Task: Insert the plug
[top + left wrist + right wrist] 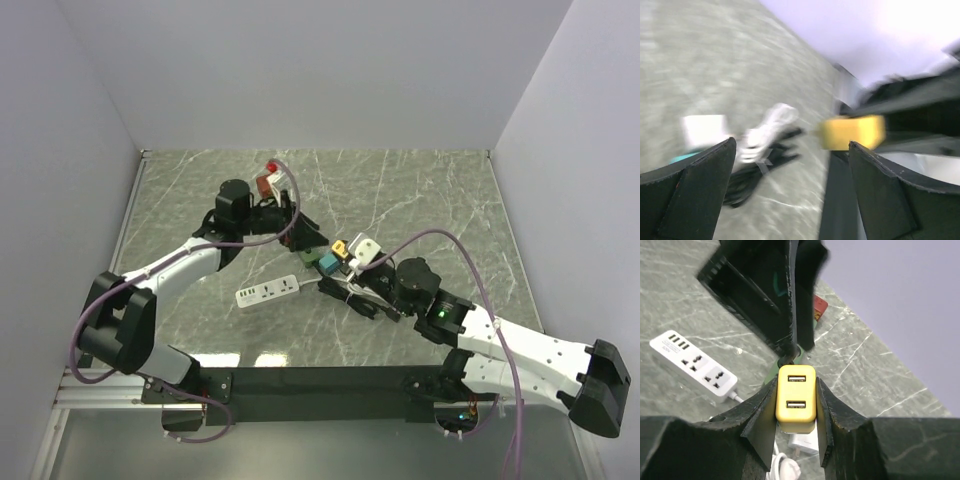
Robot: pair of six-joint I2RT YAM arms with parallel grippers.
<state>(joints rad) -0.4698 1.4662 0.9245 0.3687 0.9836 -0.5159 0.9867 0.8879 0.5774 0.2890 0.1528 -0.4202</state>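
Observation:
My right gripper (796, 405) is shut on a yellow two-port USB plug (796, 396), pinching its sides; in the top view this plug (340, 247) is held above the table's middle. The white power strip (268, 291) lies flat to the left of it, and shows in the right wrist view (692, 362) sockets up. My left gripper (308, 248) is open and empty, close in front of the yellow plug (852, 131); its fingers (695, 190) stand wide apart in a blurred view.
A white plug (366, 248), a teal plug (327, 263) and bundled black and white cables (355, 295) lie under the grippers. A red plug (270, 170) sits further back. White walls enclose the marble table (420, 190).

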